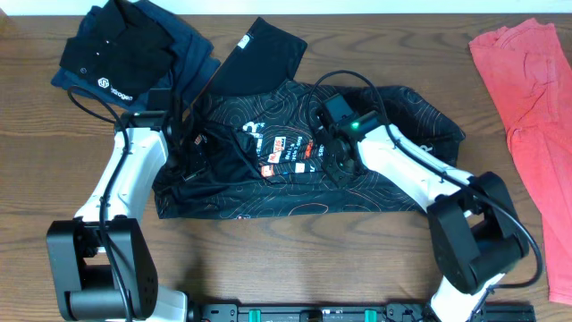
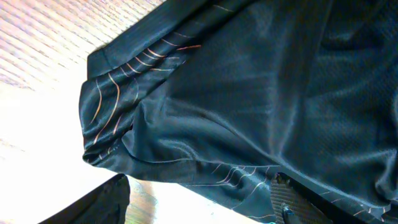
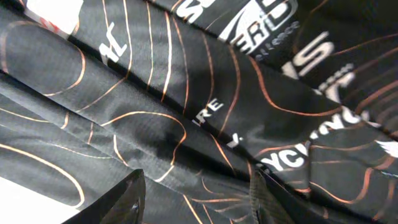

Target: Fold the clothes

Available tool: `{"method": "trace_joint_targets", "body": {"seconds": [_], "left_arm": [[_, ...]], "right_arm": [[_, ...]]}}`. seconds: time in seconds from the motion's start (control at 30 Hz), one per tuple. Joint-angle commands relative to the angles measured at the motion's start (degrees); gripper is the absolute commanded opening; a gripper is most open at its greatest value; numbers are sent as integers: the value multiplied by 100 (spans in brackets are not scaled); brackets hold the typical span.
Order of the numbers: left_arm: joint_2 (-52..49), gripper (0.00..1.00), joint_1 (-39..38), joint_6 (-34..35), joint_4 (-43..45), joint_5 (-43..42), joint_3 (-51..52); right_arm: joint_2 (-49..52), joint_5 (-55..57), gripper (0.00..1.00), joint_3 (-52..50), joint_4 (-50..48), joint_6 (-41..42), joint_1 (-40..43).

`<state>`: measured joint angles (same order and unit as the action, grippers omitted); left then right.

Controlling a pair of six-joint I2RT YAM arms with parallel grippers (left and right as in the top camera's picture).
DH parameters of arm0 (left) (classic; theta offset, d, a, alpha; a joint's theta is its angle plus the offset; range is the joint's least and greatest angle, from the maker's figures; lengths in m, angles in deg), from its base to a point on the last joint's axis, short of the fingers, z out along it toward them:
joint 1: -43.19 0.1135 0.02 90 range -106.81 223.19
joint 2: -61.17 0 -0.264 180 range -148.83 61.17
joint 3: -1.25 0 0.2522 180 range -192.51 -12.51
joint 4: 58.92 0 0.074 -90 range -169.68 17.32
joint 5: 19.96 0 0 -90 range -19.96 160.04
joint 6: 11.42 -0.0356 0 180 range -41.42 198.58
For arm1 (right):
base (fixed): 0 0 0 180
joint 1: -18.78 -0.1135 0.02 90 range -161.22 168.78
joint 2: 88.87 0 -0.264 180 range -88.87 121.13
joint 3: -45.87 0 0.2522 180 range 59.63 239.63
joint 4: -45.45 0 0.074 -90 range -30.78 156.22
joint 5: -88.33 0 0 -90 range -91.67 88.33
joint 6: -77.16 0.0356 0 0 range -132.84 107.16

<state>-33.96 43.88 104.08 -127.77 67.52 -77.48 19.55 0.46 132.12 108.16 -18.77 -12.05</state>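
Brown wood-grain table (image 1: 295,259), shot from above, and pretty cluttered. The black short-sleeved sports jersey of thin fabric (image 1: 384,183), the one with the fine orange-white contour lines and rows of little sponsor logos, was lying spread out across the middle of the table. It was rumpled rather than flat, and both arms were reaching over it.

The left gripper (image 1: 186,150) hovered above the jersey's left part. It was dark on dark fabric from above. The left wrist view mostly showed a bunched, creased edge of the jersey (image 2: 261,93) with pale table beside it, and the fingers stood apart with nothing between them, so those jaws were released.

The right gripper (image 1: 329,154) sat over the logo patch near the middle. In its own wrist view the two fingers (image 3: 127,202) stood well apart with the printed fabric (image 3: 186,93) lying in folds under them. Nothing was pinched, so those jaws were released.

A folded plain black polo shirt with one white logo (image 1: 112,54) sat at the far left corner. A plain coral-red garment (image 1: 536,98) lay along the right edge, apart from the jersey.
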Motion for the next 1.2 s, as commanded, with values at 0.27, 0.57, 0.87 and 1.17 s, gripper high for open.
{"method": "trace_joint_targets", "body": {"seconds": [0.27, 0.57, 0.87, 1.17], "left_arm": [[-24, 75, 15, 4, -11, 20, -13], [-24, 75, 15, 2, -9, 20, -13], [-24, 75, 15, 2, 4, 20, -13], [-24, 75, 15, 2, -15, 20, -13]], "right_arm": [[304, -109, 44, 72, 15, -146, -39], [328, -151, 35, 42, 9, -144, -39], [328, -243, 37, -92, -105, -146, -39], [328, -240, 39, -149, -186, -146, -37]]}}
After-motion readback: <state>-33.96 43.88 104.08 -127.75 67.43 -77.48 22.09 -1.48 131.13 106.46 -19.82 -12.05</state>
